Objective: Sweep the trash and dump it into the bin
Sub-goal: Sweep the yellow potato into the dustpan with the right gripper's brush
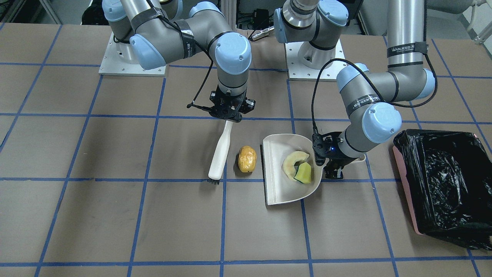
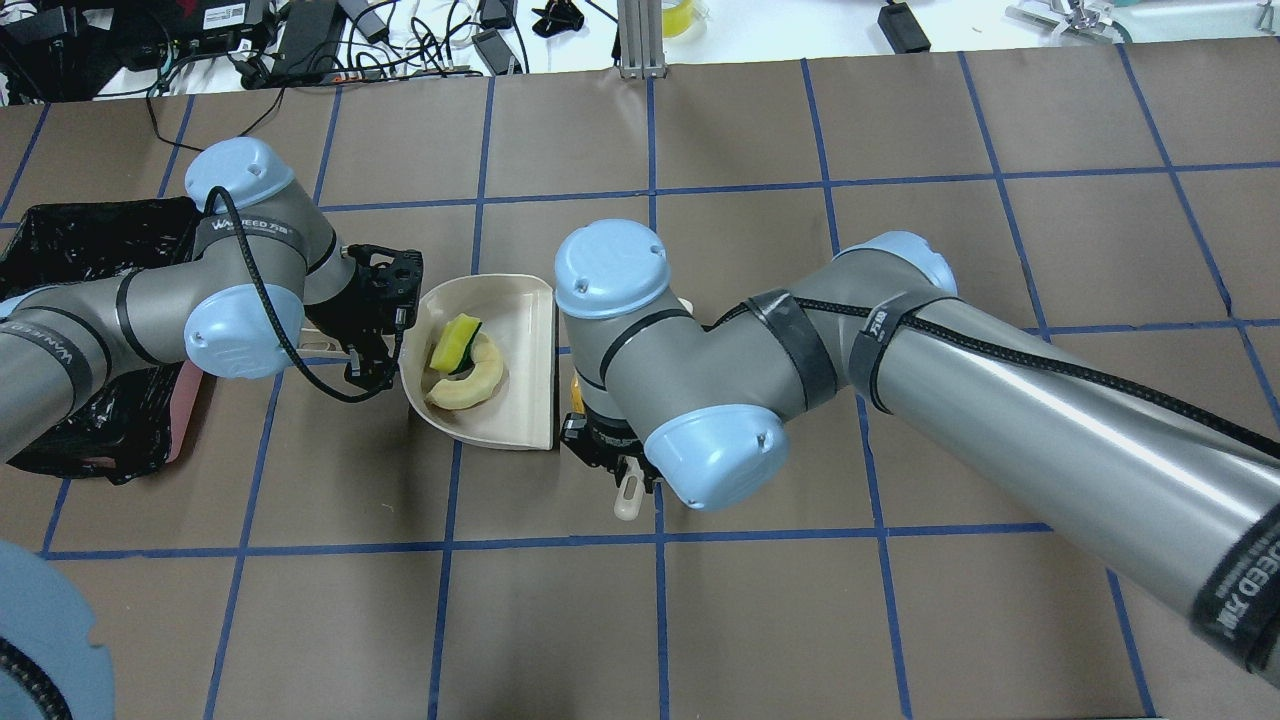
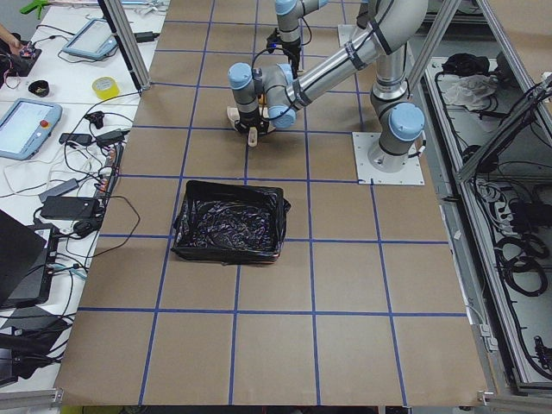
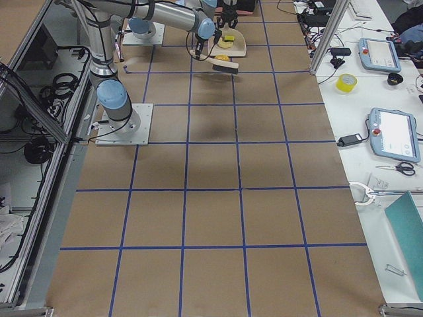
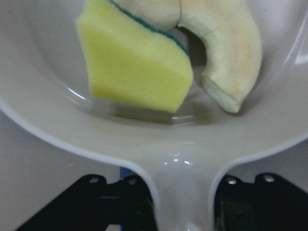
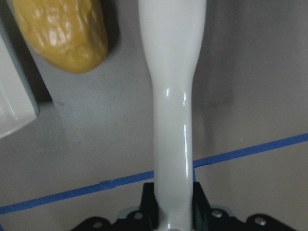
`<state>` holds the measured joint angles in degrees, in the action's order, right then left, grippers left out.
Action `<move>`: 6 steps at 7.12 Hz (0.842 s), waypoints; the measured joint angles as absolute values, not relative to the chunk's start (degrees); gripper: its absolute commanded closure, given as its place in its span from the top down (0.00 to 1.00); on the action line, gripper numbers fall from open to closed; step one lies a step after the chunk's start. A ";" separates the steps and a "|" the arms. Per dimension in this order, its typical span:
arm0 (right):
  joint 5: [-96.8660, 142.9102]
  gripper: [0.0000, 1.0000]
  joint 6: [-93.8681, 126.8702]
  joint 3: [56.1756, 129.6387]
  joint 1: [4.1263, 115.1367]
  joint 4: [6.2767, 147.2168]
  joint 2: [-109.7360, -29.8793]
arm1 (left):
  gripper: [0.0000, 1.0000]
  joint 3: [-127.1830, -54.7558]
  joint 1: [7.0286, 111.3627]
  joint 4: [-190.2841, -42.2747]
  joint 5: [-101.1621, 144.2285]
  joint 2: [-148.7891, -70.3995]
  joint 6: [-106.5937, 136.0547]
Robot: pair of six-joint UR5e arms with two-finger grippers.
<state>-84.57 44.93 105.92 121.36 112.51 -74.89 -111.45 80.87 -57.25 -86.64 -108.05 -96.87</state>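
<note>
My left gripper [image 1: 333, 169] is shut on the handle of the off-white dustpan [image 1: 280, 188], which lies flat on the table. The pale melon-like slice [image 1: 293, 159] and the yellow-green wedge [image 1: 304, 173] lie inside the dustpan; both also show in the left wrist view, the wedge [image 5: 134, 72] and the slice [image 5: 226, 53]. My right gripper [image 1: 228, 111] is shut on the handle of a white brush [image 1: 221, 152], bristles down just above the table. The wrinkled yellow-orange lump [image 1: 246, 158] lies on the table between the brush and the dustpan's open edge. It also shows in the right wrist view [image 6: 62, 33].
The bin [image 1: 446, 184], pink-sided and lined with a black bag, stands on the table beyond the dustpan on my left side. It also shows in the overhead view [image 2: 90, 240]. Brown table with a blue tape grid; the robot bases stand at its rear.
</note>
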 measured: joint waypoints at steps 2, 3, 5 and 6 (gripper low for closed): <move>-84.55 0.00 47.60 106.57 123.34 113.63 -74.73 | 0.00 -112.04 80.86 -57.19 -87.17 -107.75 -96.51; -84.50 0.00 48.34 106.75 123.61 113.82 -74.59 | 0.00 -112.22 80.86 -57.10 -87.70 -107.76 -96.37; -84.31 0.00 48.98 106.88 123.75 114.25 -74.44 | 0.00 -112.30 80.86 -57.05 -88.02 -108.07 -96.15; -83.95 0.00 49.66 106.90 123.86 115.26 -74.16 | 0.00 -112.32 80.86 -57.02 -88.05 -108.17 -96.05</move>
<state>-83.95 49.66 106.90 123.86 115.26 -74.16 -112.32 80.86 -57.02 -88.05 -108.17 -96.05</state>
